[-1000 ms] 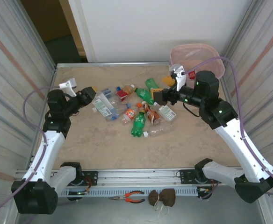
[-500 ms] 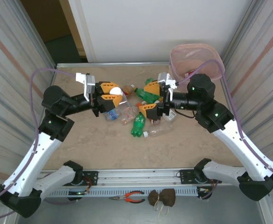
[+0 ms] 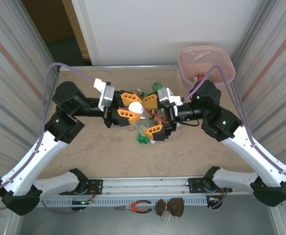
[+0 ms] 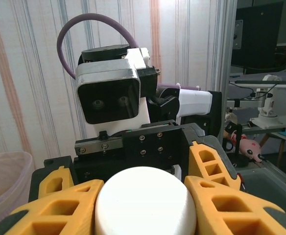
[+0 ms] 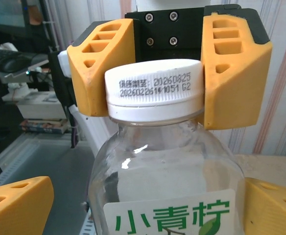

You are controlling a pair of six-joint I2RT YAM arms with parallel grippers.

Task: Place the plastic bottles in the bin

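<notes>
Left pincer (image 3: 132, 106) grips the white cap (image 4: 145, 203) of the clear bottle (image 5: 167, 166). Right pincer (image 3: 153, 116), at 3 o'clock, stands wide around the bottle.

Both arms reach inward, left tool (image 3: 133, 105) clamped on a bottle (image 5: 167, 166) cap, right tool (image 3: 153, 116) spread wide.

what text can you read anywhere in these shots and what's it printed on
"20260825", after a few blurred Chinese characters: upper line on the white cap of the clear bottle.
"2026022614 1051 G2": lower line on the same cap.
"小青柠": green characters on that bottle's label.
Labels on the loose bottles in the top view: too small to read.
</notes>
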